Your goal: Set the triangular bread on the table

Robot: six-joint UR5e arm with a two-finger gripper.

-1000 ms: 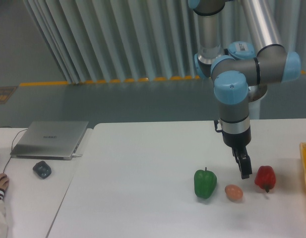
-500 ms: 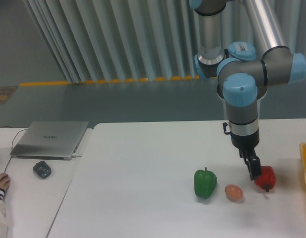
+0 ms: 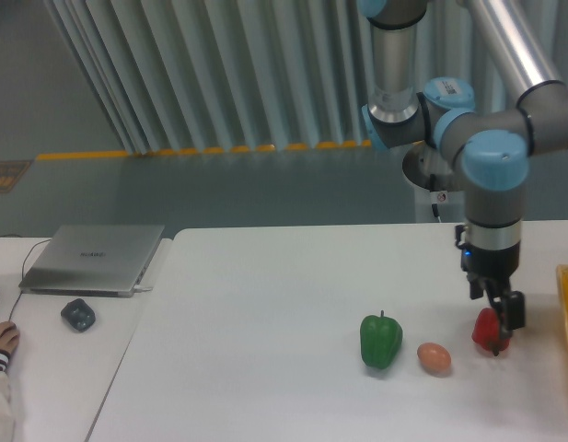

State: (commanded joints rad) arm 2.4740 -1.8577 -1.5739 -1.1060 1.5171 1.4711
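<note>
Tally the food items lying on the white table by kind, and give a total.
Bell peppers: 2, one green and one red, the red one partly behind the gripper
Eggs: 1, tan, between the two peppers
Total: 3 on the table
No triangular bread is in view.

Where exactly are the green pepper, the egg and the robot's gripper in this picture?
Green pepper (image 3: 381,341): fixed camera view, middle of its body.
Egg (image 3: 434,357): fixed camera view, centre of its shell.
Gripper (image 3: 505,318): fixed camera view, at the dark fingertips, in front of the red pepper (image 3: 484,329).
</note>
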